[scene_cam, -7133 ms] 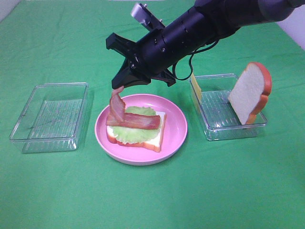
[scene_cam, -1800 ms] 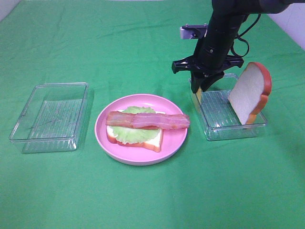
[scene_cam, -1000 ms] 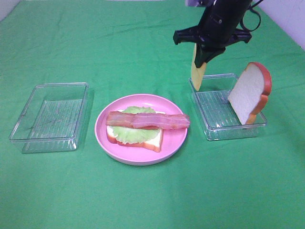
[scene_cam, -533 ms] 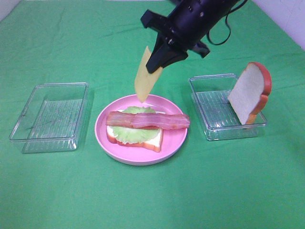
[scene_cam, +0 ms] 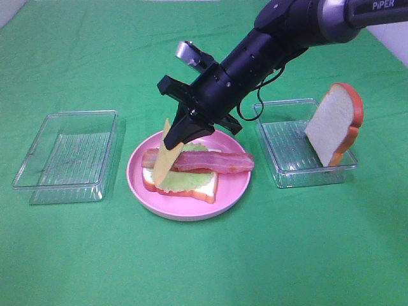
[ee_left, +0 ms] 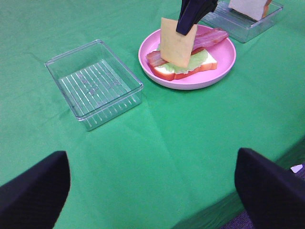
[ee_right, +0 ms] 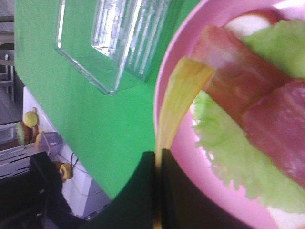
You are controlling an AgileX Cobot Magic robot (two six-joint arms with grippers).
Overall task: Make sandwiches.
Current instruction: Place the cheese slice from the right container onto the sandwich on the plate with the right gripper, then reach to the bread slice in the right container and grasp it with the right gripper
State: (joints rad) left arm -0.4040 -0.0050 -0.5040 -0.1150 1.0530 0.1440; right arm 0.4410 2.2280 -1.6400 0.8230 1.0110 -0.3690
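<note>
The right gripper (scene_cam: 180, 132) is clenched on the top edge of the cheese slice (scene_cam: 164, 155), which hangs almost upright over the left end of the open sandwich (scene_cam: 183, 173) on the pink plate (scene_cam: 233, 182). The slice's lower corner looks to be at or just above the bacon (scene_cam: 210, 162) and lettuce (scene_cam: 182, 180); whether it touches cannot be told.

To do this step well, the slice should probably be laid down rather than dropped. Lower it until the bottom edge rests near the left end of the stack, then sweep the gripper right and down so the cheese folds flat across the bacon. Let go only once most of it is lying on the stack. Released while upright, it could tip off to the left, onto the plate's rim or the green bench (scene_cam: 204, 268). Keep it centred so it covers the bread and does not overhang.

The top bread slice (scene_cam: 335, 124) leans in the clear tray (scene_cam: 288, 172) to the right, waiting its turn. Another clear tray (scene_cam: 67, 156) stands empty to the left.

The left gripper (ee_left: 152, 188) stands released, well apart on the near side, its dark fingertips (ee_left: 33, 188) wide.

The only readable writing is "PiPER" in white on the right arm, at the top right corner of the high view.
</note>
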